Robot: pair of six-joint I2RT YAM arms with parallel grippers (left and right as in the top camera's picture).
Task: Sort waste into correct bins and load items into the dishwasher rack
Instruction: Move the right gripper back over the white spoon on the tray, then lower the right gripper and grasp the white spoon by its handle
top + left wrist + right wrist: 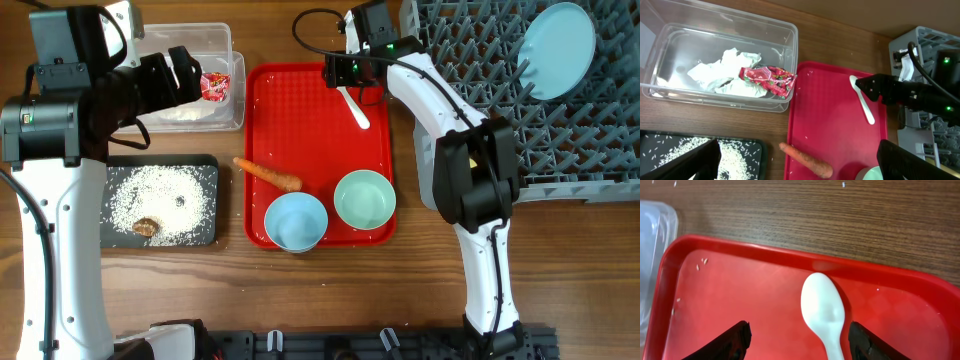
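The big grey rack stands just beside the right pincer, and the red tray lies right under it. The white spoon lies flat on the tray between the 2 fingers, which are wide apart and hold nothing. The spoon is nearer 1 finger, so that finger could push it sideways and make it slip away.

Red tray lying flat on wooden table, about mid-table. Tabletop brown, grain showing, tray edges raised.
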